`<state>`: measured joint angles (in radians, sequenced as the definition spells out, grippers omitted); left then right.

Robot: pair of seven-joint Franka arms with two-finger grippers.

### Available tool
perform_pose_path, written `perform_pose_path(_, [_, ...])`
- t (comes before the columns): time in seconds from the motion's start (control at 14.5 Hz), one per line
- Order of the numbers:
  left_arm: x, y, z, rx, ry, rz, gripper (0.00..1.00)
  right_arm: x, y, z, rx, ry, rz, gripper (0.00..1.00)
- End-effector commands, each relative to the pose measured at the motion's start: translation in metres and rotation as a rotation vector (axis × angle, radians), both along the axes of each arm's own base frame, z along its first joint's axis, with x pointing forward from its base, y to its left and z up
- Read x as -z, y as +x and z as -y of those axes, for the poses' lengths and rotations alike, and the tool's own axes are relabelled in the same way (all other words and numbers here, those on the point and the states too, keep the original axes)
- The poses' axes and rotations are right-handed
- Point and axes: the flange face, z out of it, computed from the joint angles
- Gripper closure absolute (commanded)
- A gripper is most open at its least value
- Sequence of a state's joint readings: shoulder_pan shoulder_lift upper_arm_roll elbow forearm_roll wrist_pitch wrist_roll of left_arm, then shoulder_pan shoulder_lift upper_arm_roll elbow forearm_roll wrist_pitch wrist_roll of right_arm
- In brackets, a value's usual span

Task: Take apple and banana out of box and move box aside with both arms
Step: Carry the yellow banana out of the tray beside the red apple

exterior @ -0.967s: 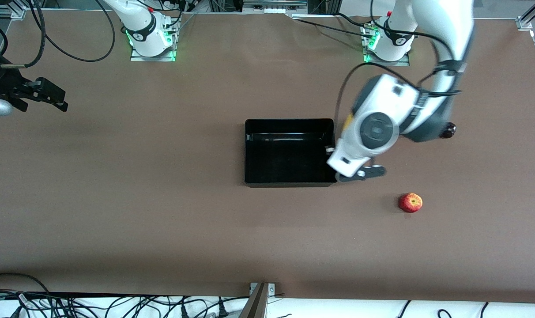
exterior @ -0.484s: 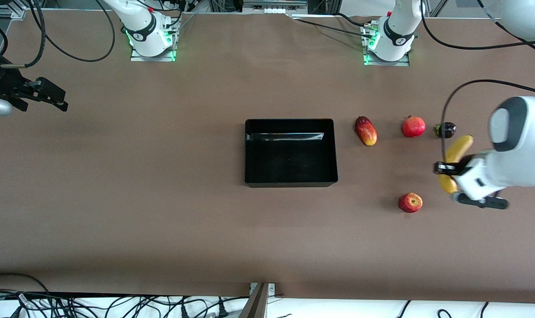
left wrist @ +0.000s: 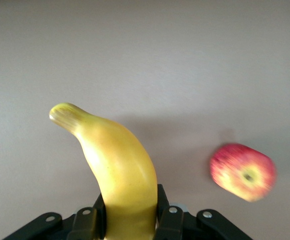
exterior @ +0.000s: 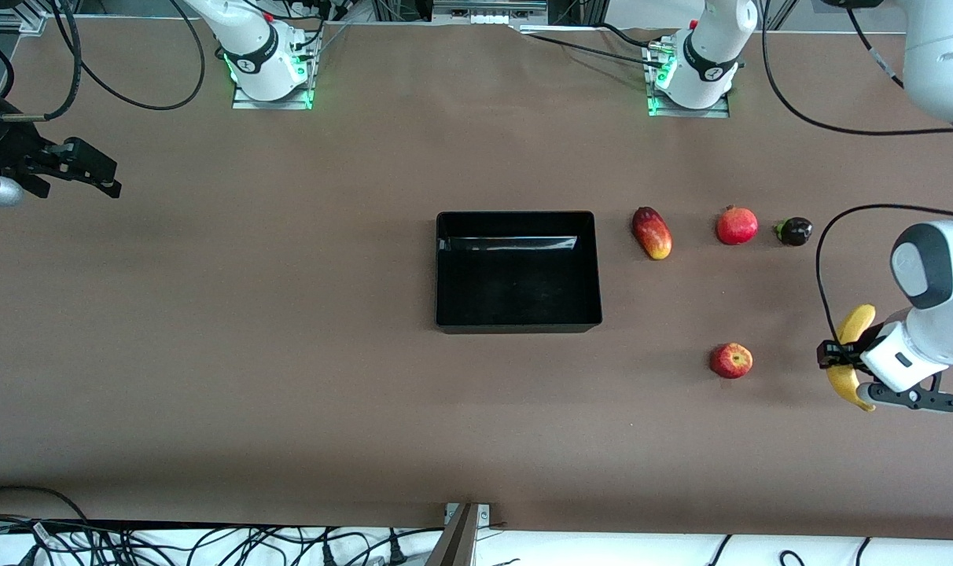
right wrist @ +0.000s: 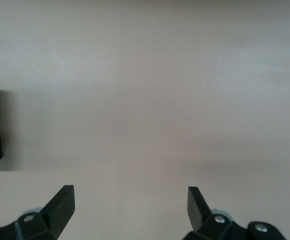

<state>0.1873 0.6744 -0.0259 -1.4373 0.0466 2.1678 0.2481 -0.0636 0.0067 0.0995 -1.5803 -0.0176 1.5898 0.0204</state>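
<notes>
My left gripper point(exterior: 840, 363) is shut on the long yellow banana point(exterior: 855, 325) around its middle and holds it over the table, toward the left arm's end from the apple. In the left wrist view the banana point(left wrist: 117, 165) sticks out between the fingers of the left gripper point(left wrist: 130, 212). The small red apple with yellow streaks point(exterior: 731, 360) lies on the table and also shows in the left wrist view point(left wrist: 243, 172). The black box point(exterior: 516, 214) stands empty mid-table. My right gripper point(exterior: 103, 178) waits open and empty at the right arm's end; it also shows in the right wrist view point(right wrist: 130, 200).
Three other fruits lie in a row beside the box toward the left arm's end: an oblong red-yellow one point(exterior: 652, 233), a round red one with a crown point(exterior: 737, 226) and a small dark one point(exterior: 794, 231). Cables lie along the table's near edge point(exterior: 209, 542).
The left arm has swung from beside the box out to its end of the table with the banana in its gripper. That uncovered the row of fruits. The right arm has not moved.
</notes>
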Motion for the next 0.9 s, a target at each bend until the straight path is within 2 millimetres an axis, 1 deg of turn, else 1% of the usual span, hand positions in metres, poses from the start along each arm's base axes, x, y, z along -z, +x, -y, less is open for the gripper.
perform_pose_path(0.0, [0.006, 0.003, -0.006, -0.046, 0.009, 0.015, 1.00, -0.004, 0.000, 0.002, -0.004, 0.000, -0.009, 0.00])
perform_pose_path(0.07, [0.006, 0.001, -0.012, -0.075, 0.011, 0.014, 1.00, -0.004, 0.000, 0.002, -0.007, -0.002, -0.009, 0.00])
perform_pose_path(0.14, [0.011, -0.003, -0.018, -0.098, 0.017, 0.002, 1.00, -0.003, 0.000, 0.001, -0.007, -0.003, -0.010, 0.00])
perform_pose_path(0.21, [0.017, -0.005, -0.015, -0.116, 0.009, -0.008, 1.00, -0.004, 0.000, 0.000, -0.004, -0.007, -0.009, 0.00])
perform_pose_path(0.41, [0.024, -0.004, -0.003, -0.222, -0.042, -0.009, 1.00, -0.002, 0.000, 0.000, 0.001, -0.007, -0.013, 0.00])
perform_pose_path(0.55, [0.034, -0.002, 0.015, -0.244, -0.048, -0.022, 1.00, -0.003, 0.000, 0.000, 0.002, -0.007, -0.010, 0.00])
perform_pose_path(0.69, [0.054, -0.002, 0.023, -0.274, -0.044, -0.035, 1.00, -0.004, 0.002, 0.000, -0.009, -0.003, 0.003, 0.00])
perform_pose_path(0.76, [0.063, -0.001, 0.021, -0.291, -0.040, -0.026, 1.00, 0.000, 0.004, 0.001, -0.009, 0.001, -0.004, 0.00])
perform_pose_path(0.83, [0.079, -0.002, 0.020, -0.302, -0.036, -0.030, 1.00, 0.002, 0.006, 0.000, -0.009, 0.004, -0.004, 0.00])
